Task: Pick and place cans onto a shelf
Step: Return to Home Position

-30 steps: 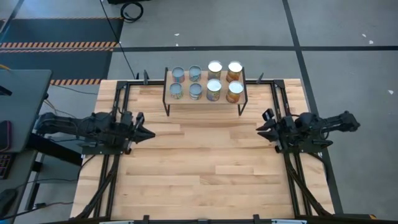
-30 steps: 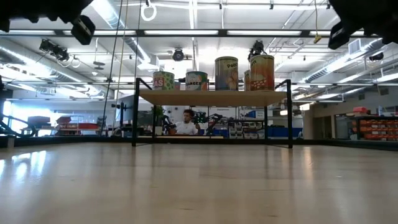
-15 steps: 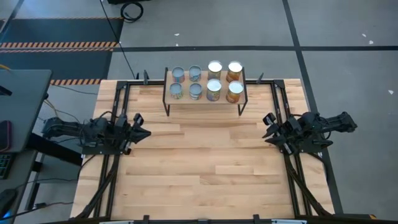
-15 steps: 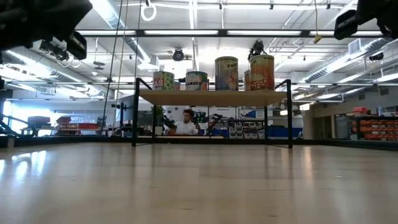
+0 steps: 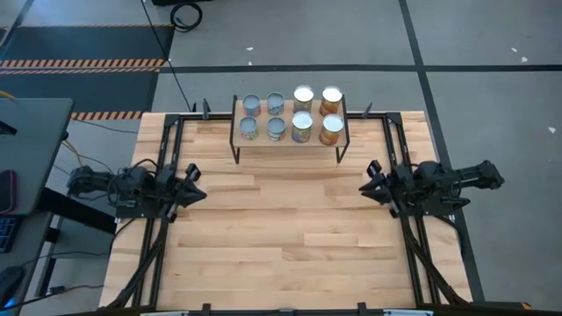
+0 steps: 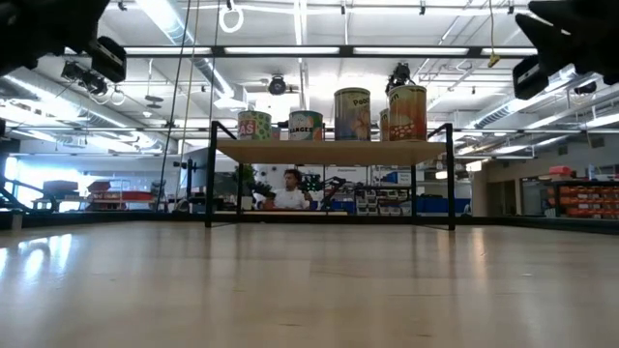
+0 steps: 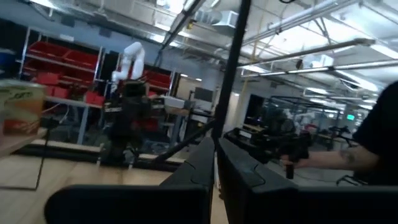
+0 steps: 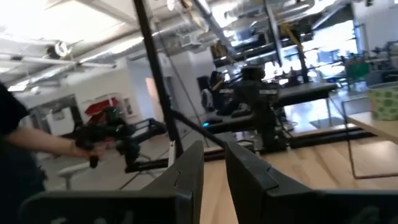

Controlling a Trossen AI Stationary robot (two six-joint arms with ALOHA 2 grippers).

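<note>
Cans [image 5: 302, 127] all on shelf [image 5: 263, 140], top centre. Left gripper [image 5: 198, 193] mid-left, right gripper [image 5: 364, 186] mid-right: both nearly closed, empty. Only risk: stray arm swing bumps shelf.

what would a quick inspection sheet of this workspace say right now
surface: wooden table, planks bare between the arms
job's things: eight cans upright on the shelf, two rows of four
clutter: nothing seen
end effectors: left end effector shut, empty, near the table's left edge; right end effector empty, near the right edge
cables: black cable coiled on the floor beyond the table
surroundings: workshop hall; person seated beyond the shelf
</note>
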